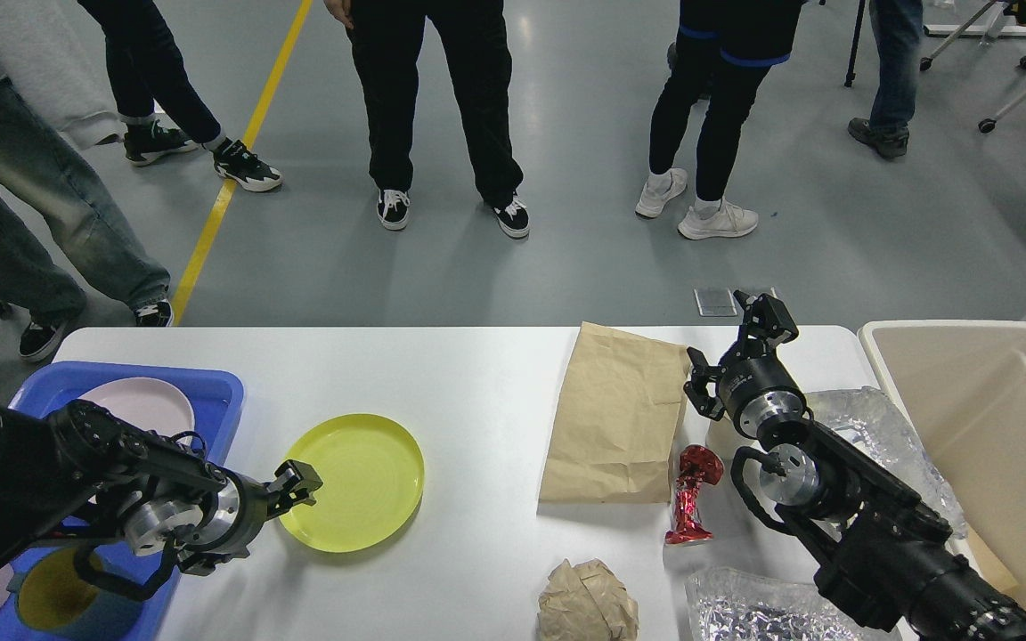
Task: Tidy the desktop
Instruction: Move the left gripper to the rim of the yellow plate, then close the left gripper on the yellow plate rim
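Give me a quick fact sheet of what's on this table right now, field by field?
Surface: white desktop
Left side: blue tray holding a pink plate
Centre: yellow plate, left gripper at its rim
Right side: flat paper bag, red wrapper, crumpled paper ball, beige bin
Right gripper: raised near the table's far edge

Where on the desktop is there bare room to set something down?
Bare: desktop between yellow plate and flat paper bag, and ahead of the plate. Crowded: right end, with red wrapper, crumpled paper, foil.
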### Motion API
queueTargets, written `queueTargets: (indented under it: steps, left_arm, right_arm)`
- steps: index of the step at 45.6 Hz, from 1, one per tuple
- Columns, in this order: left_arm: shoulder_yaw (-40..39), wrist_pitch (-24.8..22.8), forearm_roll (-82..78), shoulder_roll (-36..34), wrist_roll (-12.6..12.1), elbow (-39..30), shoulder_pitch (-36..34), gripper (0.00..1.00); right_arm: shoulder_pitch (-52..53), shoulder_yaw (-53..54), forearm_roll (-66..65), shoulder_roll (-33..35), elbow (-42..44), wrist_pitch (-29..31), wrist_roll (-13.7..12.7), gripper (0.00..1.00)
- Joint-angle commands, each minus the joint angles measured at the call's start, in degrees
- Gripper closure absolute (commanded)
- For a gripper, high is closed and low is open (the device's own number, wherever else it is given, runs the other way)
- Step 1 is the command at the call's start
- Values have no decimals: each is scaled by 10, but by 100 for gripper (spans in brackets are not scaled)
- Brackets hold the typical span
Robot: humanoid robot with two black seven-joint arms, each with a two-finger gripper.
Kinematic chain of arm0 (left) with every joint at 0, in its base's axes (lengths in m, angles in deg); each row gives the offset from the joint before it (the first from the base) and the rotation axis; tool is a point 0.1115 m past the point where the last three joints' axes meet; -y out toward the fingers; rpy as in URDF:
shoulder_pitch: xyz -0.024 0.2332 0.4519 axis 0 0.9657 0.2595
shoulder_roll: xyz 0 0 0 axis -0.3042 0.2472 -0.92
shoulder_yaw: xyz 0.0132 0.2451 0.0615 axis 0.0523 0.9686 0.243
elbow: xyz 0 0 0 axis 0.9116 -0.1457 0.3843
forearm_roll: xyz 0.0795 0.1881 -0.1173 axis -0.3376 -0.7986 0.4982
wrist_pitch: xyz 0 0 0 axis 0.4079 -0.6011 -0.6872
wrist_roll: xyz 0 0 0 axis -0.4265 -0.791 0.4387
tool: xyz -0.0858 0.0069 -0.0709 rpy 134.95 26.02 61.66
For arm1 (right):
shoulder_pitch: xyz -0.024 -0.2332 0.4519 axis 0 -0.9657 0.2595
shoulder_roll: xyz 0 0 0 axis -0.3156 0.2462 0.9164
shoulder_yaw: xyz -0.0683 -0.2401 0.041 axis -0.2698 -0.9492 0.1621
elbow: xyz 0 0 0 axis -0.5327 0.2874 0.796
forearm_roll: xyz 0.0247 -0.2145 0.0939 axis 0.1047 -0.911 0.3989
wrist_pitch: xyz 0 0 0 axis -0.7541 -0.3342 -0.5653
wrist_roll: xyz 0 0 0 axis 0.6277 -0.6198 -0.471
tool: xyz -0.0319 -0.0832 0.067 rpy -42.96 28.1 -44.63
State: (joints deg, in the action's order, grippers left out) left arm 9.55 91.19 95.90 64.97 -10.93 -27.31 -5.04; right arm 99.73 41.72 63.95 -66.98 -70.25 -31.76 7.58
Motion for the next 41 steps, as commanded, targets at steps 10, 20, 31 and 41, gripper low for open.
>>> queueTargets:
  steps: [10, 20, 31, 41]
  left_arm:
    - [-2, -2, 0, 0, -2, 42, 28, 5]
    - [-2, -2, 1, 1, -1, 58, 32, 9]
    - [-15, -3, -1, 2, -1, 67, 39, 28]
    - [-17, -10, -5, 3, 0, 67, 43, 44]
  right_arm:
    - [0, 0, 0, 0, 1, 0, 0, 0]
    - [0, 0, 0, 0, 1, 0, 0, 0]
    - [0, 0, 0, 0, 1, 1, 0, 0]
    - [0, 0, 0, 0, 1, 0, 0, 0]
